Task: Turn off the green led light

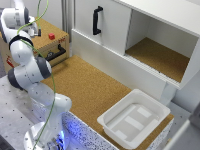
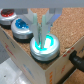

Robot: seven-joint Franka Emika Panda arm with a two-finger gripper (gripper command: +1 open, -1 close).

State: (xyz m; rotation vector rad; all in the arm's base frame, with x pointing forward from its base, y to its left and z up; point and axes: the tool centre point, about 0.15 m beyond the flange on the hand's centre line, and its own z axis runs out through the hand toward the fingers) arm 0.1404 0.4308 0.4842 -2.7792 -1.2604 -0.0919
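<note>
The green led light [image 2: 47, 47] is a round button glowing teal-green in a silver ring, set on top of a wooden box [image 2: 30, 60]. In the wrist view my gripper [image 2: 41, 36] is shut, its fingertips together and resting on the lit button's middle. A blue button [image 2: 21, 26] and a red button [image 2: 6, 15] sit beside it on the same box. In the exterior view the gripper [image 1: 36, 32] hangs over the box [image 1: 50, 47] at the back left, near the red button [image 1: 51, 36]. There the arm hides the green light.
A black handle [image 1: 56, 52] is on the box's front. A white cabinet with a black door handle [image 1: 97, 20] and an open compartment [image 1: 160, 52] lines the back. A white tub [image 1: 134, 119] sits on the cork tabletop [image 1: 95, 85] at the exterior view's right.
</note>
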